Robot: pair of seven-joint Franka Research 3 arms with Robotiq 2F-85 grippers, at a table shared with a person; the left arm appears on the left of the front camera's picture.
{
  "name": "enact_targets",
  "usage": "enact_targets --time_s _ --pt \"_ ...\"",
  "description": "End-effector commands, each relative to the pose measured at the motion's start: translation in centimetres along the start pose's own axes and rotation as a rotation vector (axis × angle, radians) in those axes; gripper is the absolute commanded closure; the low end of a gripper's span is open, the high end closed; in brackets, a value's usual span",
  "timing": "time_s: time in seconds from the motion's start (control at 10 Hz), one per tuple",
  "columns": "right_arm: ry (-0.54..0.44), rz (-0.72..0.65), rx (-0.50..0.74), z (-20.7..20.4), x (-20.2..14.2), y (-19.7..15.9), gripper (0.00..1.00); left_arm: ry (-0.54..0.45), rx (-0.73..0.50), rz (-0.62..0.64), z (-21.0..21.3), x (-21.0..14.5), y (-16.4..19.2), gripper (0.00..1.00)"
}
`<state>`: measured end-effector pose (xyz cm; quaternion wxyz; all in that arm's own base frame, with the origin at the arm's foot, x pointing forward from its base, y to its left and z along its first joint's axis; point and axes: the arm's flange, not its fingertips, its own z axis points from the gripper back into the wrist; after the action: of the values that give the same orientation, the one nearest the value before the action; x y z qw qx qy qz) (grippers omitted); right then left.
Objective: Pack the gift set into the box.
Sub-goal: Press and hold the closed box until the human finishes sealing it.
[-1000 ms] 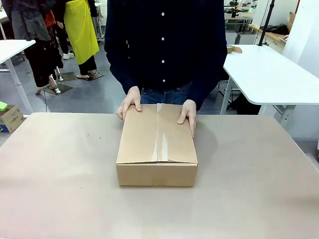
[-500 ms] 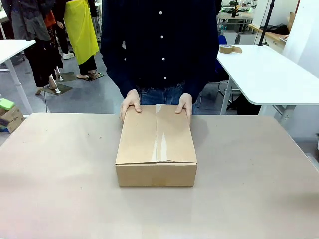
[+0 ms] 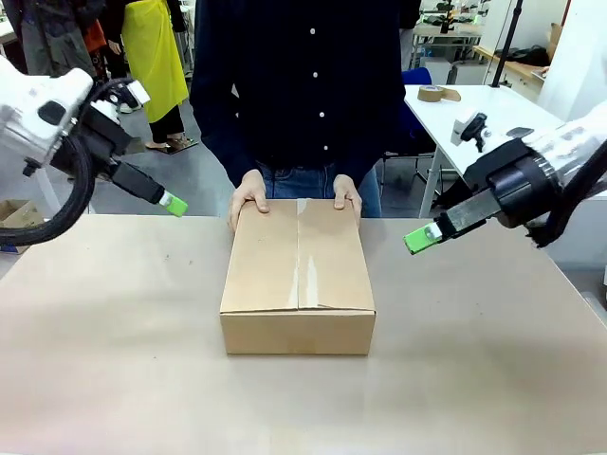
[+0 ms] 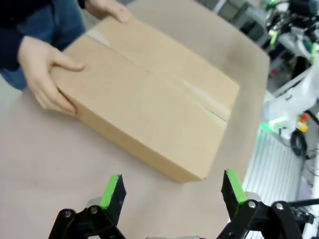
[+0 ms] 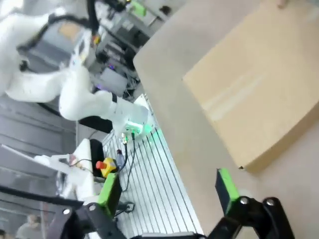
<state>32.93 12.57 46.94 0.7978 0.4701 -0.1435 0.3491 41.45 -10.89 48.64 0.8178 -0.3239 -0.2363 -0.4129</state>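
Note:
The box (image 3: 298, 275) is a brown cardboard carton lying in the middle of the table (image 3: 114, 370) with its top flaps closed. A person across the table holds its far edge with both hands (image 3: 248, 194). My left gripper (image 3: 173, 203) hovers open to the left of the box, above the table's far edge. To the right of the box my right gripper (image 3: 419, 239) also hangs open in the air. The left wrist view looks between open fingers (image 4: 112, 186) at the box (image 4: 149, 89). The right wrist view shows the box (image 5: 259, 84) beyond its open gripper (image 5: 168, 188). The gift set is out of view.
A white side table (image 3: 512, 142) stands at the back right with a roll of tape (image 3: 432, 93) on it. Bare tabletop surrounds the box on the left, right and front. My left arm (image 5: 75, 84) appears far off in the right wrist view.
Both arms have swung into the front view, one on each side of the box. The person's hands are still at the box's far edge.

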Motion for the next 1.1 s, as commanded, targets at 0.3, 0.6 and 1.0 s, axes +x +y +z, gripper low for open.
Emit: enact_targets --time_s 0.3,0.6,1.0 --pt "-0.035 0.228 -0.045 -1.3 2.8 -3.3 0.0 -0.264 0.105 -0.133 -2.0 1.1 0.7 0.0" --pt "-0.474 0.68 0.182 -4.3 6.2 -9.9 0.0 -0.626 -0.075 -0.401 -6.9 0.3 4.6 0.0" --pt "-0.466 0.554 0.075 -5.5 7.2 -9.7 0.0 -0.557 -0.073 -0.362 -6.7 2.6 1.8 0.0"
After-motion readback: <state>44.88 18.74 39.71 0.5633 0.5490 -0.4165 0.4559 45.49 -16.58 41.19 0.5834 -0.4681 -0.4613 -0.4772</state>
